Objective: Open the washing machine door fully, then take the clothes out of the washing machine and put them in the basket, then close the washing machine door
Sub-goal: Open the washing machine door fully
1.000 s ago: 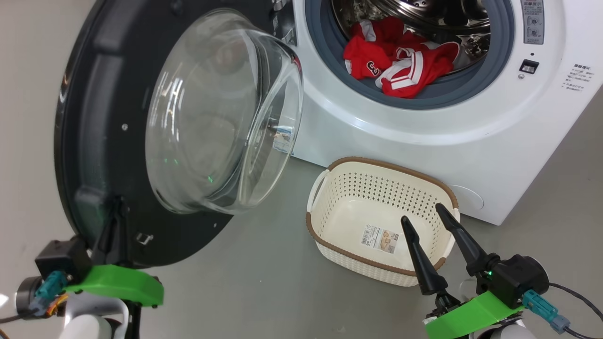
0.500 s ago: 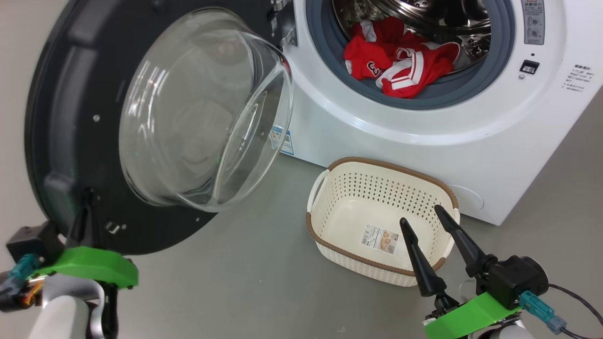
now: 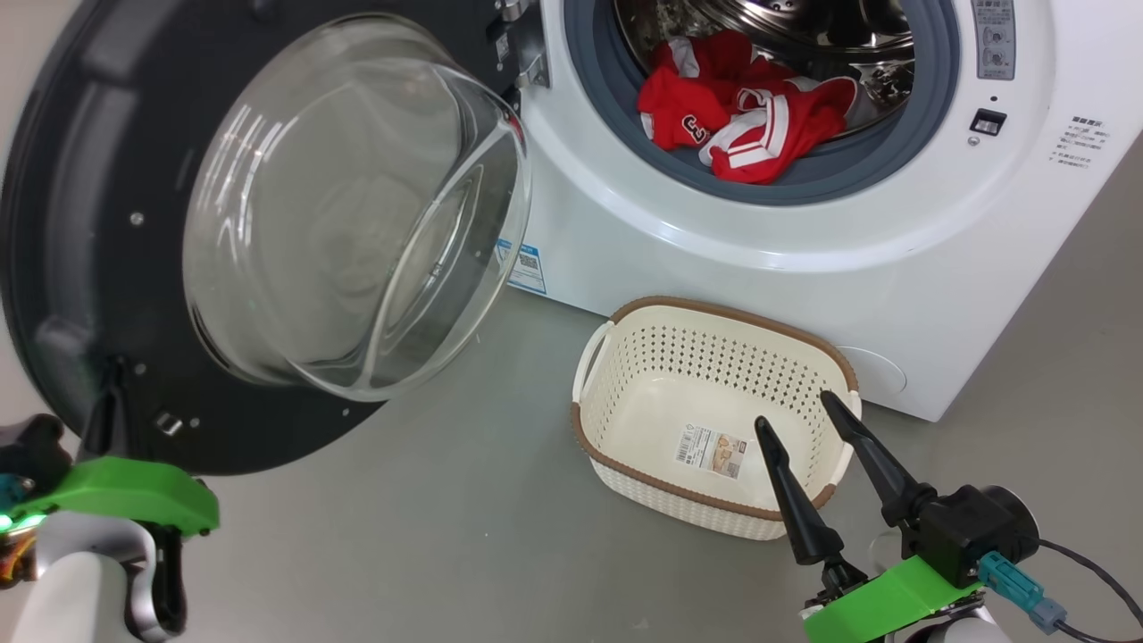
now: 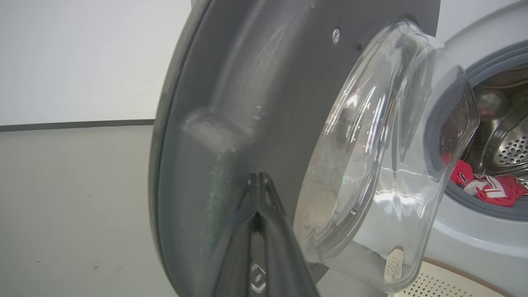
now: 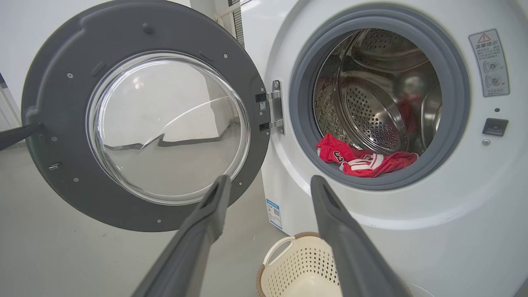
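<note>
Washing machine (image 3: 804,268): white front-loader on a grey floor, mouth uncovered, steel perforated drum (image 5: 371,103) ringed by a grey-blue seal (image 3: 777,183).

Washing machine door (image 3: 89,223): swung wide on its hinge (image 5: 275,107) at the left of the opening, inner face turned out. Its clear glass bowl (image 3: 357,205) bulges toward the robot.

Basket (image 3: 714,308): cream, perforated, brown rim. Stands on the floor just in front of the machine, below the mouth. Nothing in it but the paper label (image 3: 712,449) on its bottom.

Clothes (image 3: 741,116): red jerseys with white trim, heaped at the front lip of the drum and draped partly onto the seal. White numeral showing on one.

Left gripper (image 3: 109,393): fingers pressed together with nothing between them, tips against the door's dark inner face near its outer rim, far from the hinge. In the left wrist view the joined tips (image 4: 258,178) meet the door beside the bowl.

Right gripper (image 3: 795,408): jaws spread wide, empty, hanging in the air near the basket's right end and pointing toward the machine.

Blue label sticker (image 3: 527,263): low on the machine front, left of the basket.
</note>
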### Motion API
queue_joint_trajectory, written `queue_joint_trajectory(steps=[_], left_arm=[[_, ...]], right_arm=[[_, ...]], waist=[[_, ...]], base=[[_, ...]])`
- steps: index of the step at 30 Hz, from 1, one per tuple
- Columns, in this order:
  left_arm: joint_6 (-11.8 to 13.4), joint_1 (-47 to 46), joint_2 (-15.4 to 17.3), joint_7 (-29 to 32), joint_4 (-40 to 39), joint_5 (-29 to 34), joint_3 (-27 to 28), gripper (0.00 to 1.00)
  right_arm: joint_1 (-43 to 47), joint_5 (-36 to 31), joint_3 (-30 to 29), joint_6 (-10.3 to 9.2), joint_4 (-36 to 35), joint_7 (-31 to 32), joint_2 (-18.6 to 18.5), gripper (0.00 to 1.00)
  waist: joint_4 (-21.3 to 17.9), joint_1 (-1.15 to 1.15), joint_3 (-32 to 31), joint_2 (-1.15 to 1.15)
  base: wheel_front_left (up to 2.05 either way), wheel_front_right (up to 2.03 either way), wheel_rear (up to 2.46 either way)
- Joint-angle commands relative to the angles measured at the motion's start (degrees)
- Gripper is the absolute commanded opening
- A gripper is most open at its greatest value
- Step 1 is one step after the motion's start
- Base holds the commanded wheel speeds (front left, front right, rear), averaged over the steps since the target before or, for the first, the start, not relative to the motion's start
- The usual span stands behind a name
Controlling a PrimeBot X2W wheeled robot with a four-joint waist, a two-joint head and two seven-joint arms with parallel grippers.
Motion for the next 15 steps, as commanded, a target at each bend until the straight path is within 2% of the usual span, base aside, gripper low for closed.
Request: queue_joint_trajectory(steps=[1,15], left_arm=[[-0.2,-2.9,3.1,-0.7,-0.3,0.7,3.2,0.00],[-3.4,-8.5,4.1,-0.7,9.1,4.2,7.4,0.00]], right_arm=[[-0.3,-0.7,1.4,0.37,-1.7,0.0,0.1,1.00],[-0.5,-1.7,1.3,0.37,-3.0,1.4,0.1,1.00]], waist=[[-0.2,0.00,0.1,0.00],[-1.3,0.00,1.3,0.00]], base=[[0.00,0.00,0.00],[0.00,0.00,0.00]])
